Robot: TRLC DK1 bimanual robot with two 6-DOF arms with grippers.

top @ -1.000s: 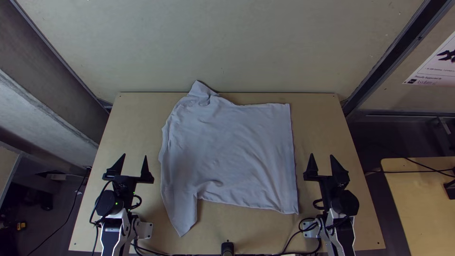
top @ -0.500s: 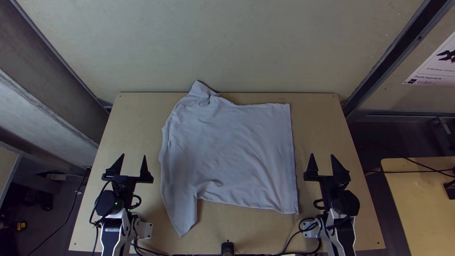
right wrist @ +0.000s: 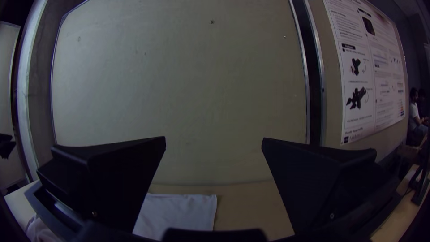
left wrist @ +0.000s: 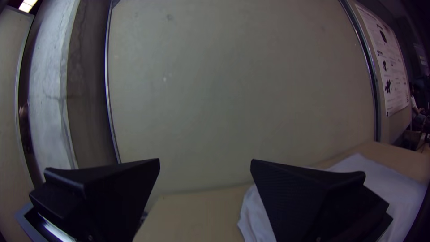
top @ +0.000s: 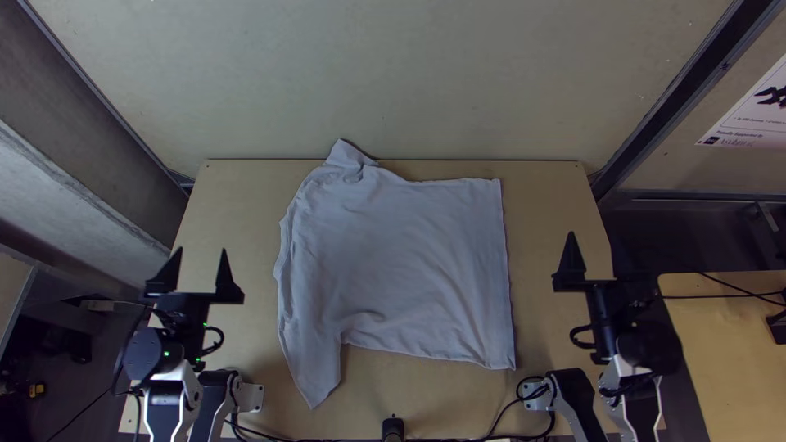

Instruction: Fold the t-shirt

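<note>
Facing you across the far side was a broad pale panel (top: pixel 393 74), with the light wooden table (top: pixel 450 393) in front of it. On that table, around its middle, lay your pale t-shirt (top: pixel 401 262), spread out with shallow wrinkles. Its straight hem ran along the right, one sleeve (top: pixel 315 376) pointed toward you at the near left, and a crumpled part (top: pixel 350 155) at the far left poked past the table's far edge.

Well to the right stood a smaller wooden surface (top: pixel 729 360), crossed by dark cables. Your right arm (top: pixel 639 381) rose from the near right, partly out beyond the table's right edge; your left arm (top: pixel 172 389) rose from the near left.

The right gripper (top: pixel 596 237) was to the right of the cloth and apart from it, its jaws standing wide with the panel visible through the gap. The left gripper (top: pixel 201 249) was over the table's left edge, also apart from the cloth, its jaws likewise spread, fingertips pointing to the far side. You had a printed poster (top: pixel 753 119) at the far right, and a small black fixture (top: pixel 393 429) midway along the near edge.
</note>
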